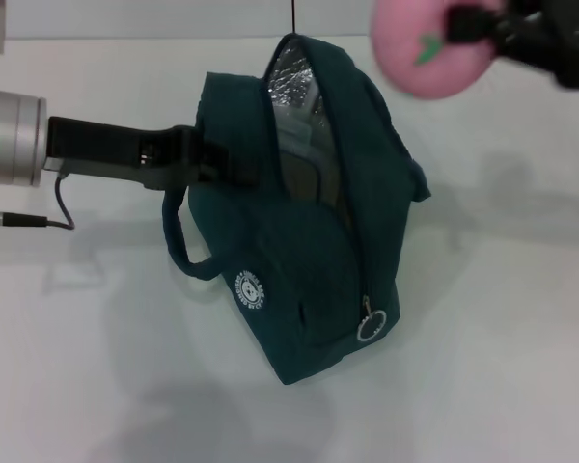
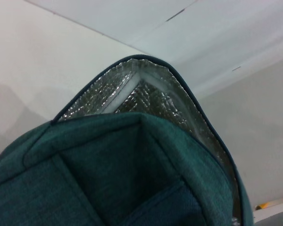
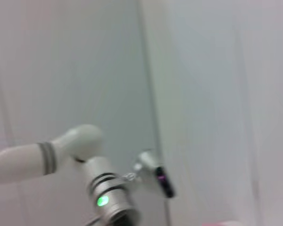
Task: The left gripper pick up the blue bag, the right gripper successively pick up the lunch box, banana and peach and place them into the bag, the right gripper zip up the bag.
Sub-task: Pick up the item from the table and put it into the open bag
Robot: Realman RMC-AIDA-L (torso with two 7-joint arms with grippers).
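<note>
The blue bag hangs tilted above the white table, its mouth open and the silver foil lining showing. My left gripper is shut on the bag's left rim and holds it up. My right gripper is shut on the pink peach, high at the back right, just right of the bag's open mouth. The left wrist view shows the bag's teal fabric and the foil lining close up. A pale clear shape inside the mouth may be the lunch box. The banana is out of view.
The bag's rope handle, round white logo and metal ring zip pull face me. The white table lies around and below the bag. The right wrist view shows my left arm's silver cylinder with its green light.
</note>
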